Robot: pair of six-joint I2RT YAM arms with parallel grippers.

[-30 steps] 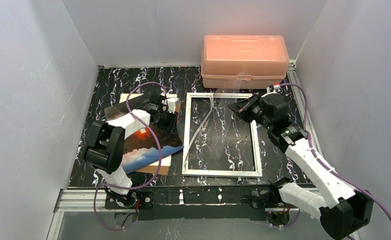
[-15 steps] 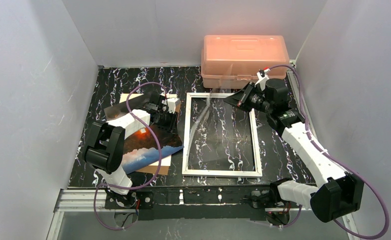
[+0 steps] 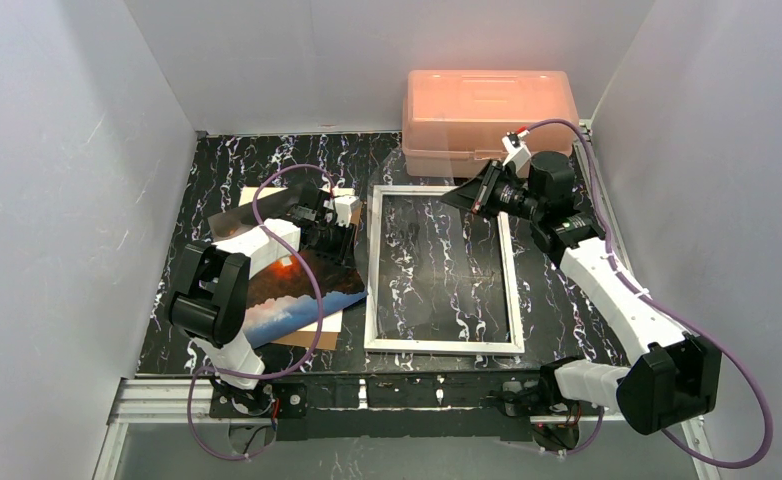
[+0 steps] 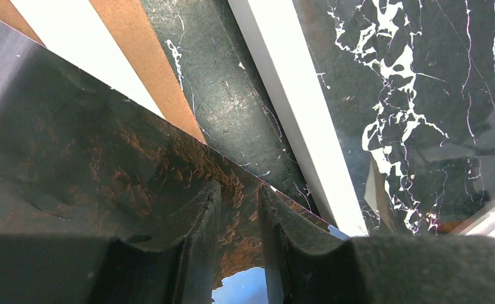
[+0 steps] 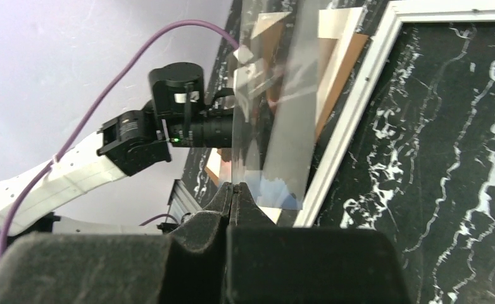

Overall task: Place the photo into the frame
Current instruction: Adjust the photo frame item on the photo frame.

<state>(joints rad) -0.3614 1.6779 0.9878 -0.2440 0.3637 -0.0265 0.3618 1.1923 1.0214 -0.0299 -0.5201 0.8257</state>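
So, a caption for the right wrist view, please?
Right fingers pinch the clear pane, held up near the white frame.

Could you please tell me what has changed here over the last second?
The right pincer, still shut on the clear pane, swung away from the arm bases towards the far end of the frame and the pink box, taking the pane's held edge along. The left pincer at the photo, the frame and the box stayed put.
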